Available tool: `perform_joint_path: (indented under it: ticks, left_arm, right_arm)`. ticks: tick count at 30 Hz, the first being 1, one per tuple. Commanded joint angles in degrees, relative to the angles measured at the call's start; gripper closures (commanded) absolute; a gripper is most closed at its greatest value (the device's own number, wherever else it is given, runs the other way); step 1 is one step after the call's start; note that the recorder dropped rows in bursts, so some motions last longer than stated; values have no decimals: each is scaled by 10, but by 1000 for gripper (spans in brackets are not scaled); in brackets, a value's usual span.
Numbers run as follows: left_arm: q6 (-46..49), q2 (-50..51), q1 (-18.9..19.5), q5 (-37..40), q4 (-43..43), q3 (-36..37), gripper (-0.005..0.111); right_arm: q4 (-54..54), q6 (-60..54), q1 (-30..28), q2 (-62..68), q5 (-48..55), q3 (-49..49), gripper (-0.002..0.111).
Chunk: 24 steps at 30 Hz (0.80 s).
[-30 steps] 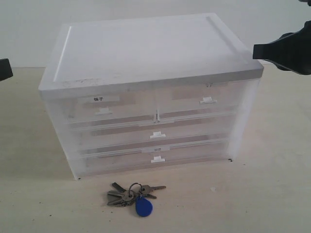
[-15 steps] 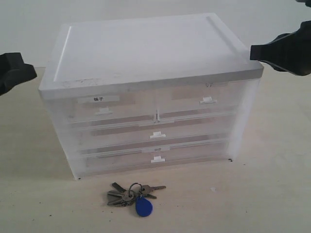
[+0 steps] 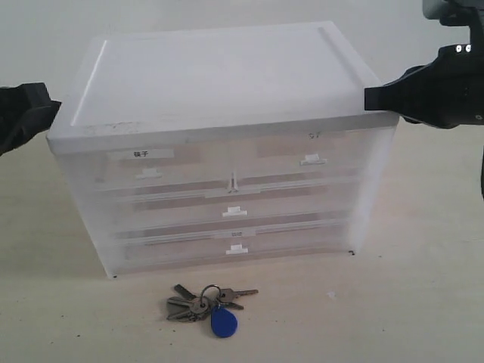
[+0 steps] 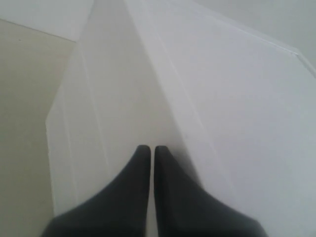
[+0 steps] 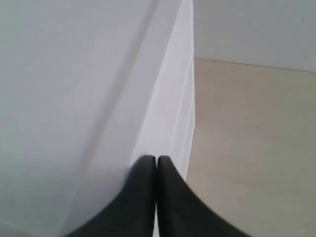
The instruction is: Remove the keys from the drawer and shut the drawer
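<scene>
While the keys (image 3: 204,302) lie flat on the tabletop (image 3: 423,302) in the lower centre of the exterior frame, just in front of the translucent cabinet (image 3: 219,76) and apart from it, their blue fob (image 3: 224,323) points toward the bottom edge of the picture. The drawer (image 3: 306,162), the half-width one at the upper right of the cabinet's front with a faint short label above its white tab handle (image 3: 311,159), sits pushed in, flush with the drawers around it. To its left is the other half-width drawer (image 3: 162,172), which carries a bolder white label (image 3: 141,153), and two full-width drawers (image 3: 234,227) stack below them, all shut. The left gripper (image 3: 51,112) comes in from the left edge of the frame with its tip at the cabinet's upper left corner. In its wrist view its two dark fingers (image 4: 140,163) are pressed together, empty, over the lid's edge. The right gripper (image 3: 368,98) reaches in from the upper right with its tip at the cabinet's upper right corner. Its fingers (image 5: 145,170) are likewise pressed together with nothing between them. Whether either tip actually presses on the plastic cannot be told for sure.
</scene>
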Motion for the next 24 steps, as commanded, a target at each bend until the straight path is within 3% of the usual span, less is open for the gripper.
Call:
perform_joint_path:
  ticks: [1, 10, 20, 24]
  left_arm:
    - [28, 8, -3, -32, -24, -13, 102]
    - [28, 11, -3, -34, -26, -35, 102]
    - [27, 11, -3, -45, -19, -36, 102]
    - [27, 6, -1, -43, -19, -36, 102]
  right_arm:
    - [-53, 59, 35, 0, -94, -2, 108]
    - [-60, 79, 72, -20, -112, 4, 108]
    - [-60, 85, 73, -46, -111, 5, 108]
    - [-60, 78, 72, -53, -44, 5, 108]
